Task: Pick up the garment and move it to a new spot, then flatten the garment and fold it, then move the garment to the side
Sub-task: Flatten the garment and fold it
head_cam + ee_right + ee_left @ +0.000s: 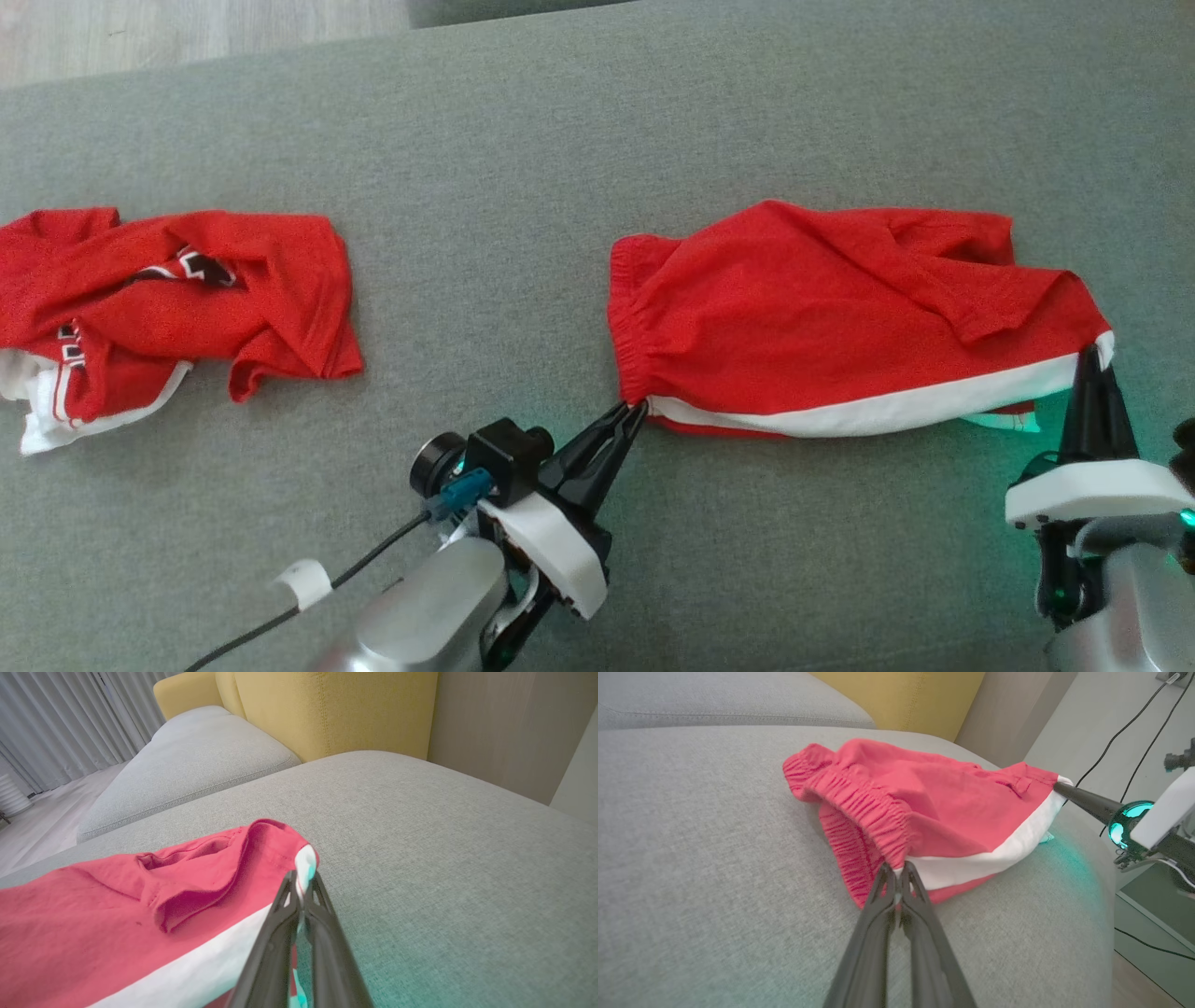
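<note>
Left hand (638,411) pinching shorts (840,317) waistband, right hand (1090,357) pinching hem, shirt (280,299) print illegible

Soft, even daylight leaves only faint shadows, a teal glow tints the grey cushion (934,485) at the head view's lower right, and both wrist views bow and soften toward their edges.

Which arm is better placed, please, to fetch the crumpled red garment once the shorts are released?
Left, probably: the left tool, shut on the shorts at the waistband corner, sits nearer the crumpled garment on the robot's left, while the right tool grips the hem end, farther away.
</note>
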Robot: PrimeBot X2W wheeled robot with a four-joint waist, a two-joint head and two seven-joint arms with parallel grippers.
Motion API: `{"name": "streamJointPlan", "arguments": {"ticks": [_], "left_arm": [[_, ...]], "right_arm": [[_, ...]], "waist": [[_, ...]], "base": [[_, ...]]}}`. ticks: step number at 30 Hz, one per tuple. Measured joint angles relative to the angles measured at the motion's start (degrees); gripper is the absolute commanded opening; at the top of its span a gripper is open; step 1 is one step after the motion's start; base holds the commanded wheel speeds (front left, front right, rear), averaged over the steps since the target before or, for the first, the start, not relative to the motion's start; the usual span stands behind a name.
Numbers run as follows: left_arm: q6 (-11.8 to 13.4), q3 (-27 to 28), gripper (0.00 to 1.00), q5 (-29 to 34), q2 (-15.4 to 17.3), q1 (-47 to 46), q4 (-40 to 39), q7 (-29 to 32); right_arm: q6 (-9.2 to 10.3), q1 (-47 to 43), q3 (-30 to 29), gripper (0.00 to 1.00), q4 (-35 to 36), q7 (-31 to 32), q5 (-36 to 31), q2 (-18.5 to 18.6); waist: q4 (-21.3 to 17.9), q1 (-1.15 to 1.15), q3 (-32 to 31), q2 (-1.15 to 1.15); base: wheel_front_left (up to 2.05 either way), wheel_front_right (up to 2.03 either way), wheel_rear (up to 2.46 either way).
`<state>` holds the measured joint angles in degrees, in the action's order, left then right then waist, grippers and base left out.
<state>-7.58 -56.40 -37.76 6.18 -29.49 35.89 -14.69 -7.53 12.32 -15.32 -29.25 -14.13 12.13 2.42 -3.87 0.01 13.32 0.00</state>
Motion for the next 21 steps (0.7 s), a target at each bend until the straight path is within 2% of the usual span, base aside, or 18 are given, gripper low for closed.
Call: {"name": "streamJointPlan", "arguments": {"ticks": [9,15,21], "left_arm": [[0.0,2.0,0.0,1.5,1.5,0.0,-4.3,0.0],[0.0,6.1,0.0,3.4,4.4,-0.9,-8.3,0.0],[0.0,7.7,0.0,4.0,8.6,-7.7,-10.2,0.1]], "right_arm": [[0.0,0.0,1.2,0.0,1.5,0.0,0.6,0.0],[0.0,0.1,4.3,0.0,7.7,-0.1,2.6,0.0],[0.0,3.7,6.7,0.0,15.3,2.9,3.5,0.4]], "waist": [[0.5,-0.01,-1.1,0.0],[0.8,-0.01,-2.5,0.0],[1.0,-0.01,-4.4,0.0]], "base": [[0.0,0.0,0.0],[0.0,0.0,0.0],[0.0,0.0,0.0]]}}
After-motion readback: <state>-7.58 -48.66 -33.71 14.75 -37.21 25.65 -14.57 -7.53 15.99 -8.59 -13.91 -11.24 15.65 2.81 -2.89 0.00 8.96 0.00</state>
